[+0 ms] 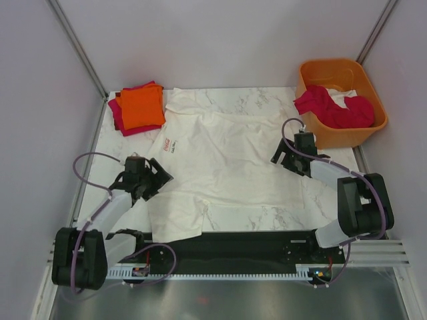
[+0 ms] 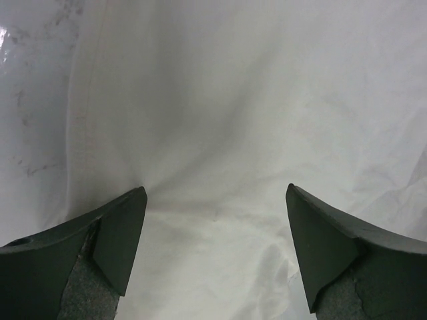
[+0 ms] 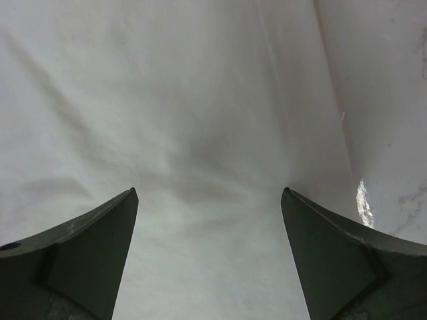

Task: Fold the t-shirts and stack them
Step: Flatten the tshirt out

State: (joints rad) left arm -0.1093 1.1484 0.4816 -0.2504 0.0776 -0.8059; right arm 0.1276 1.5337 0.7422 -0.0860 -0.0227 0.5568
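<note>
A white t-shirt [image 1: 227,157] lies spread across the marble table, its small red logo [image 1: 166,143] near the left side. My left gripper [image 1: 151,177] hovers open over the shirt's left edge; the left wrist view shows white cloth [image 2: 220,100] between its fingers [image 2: 123,230] and nothing held. My right gripper [image 1: 285,155] stands open over the shirt's right edge, with only cloth [image 3: 167,87] below its tips. Folded orange [image 1: 142,107] and magenta-red tees [image 1: 119,115] are stacked at the back left. A magenta-red tee [image 1: 333,108] and a white one [image 1: 339,101] lie in the tub.
The orange plastic tub [image 1: 370,87] stands at the back right, close behind my right gripper. Bare marble table [image 1: 267,217] shows in front of the shirt. Walls close in the table on the left, back and right.
</note>
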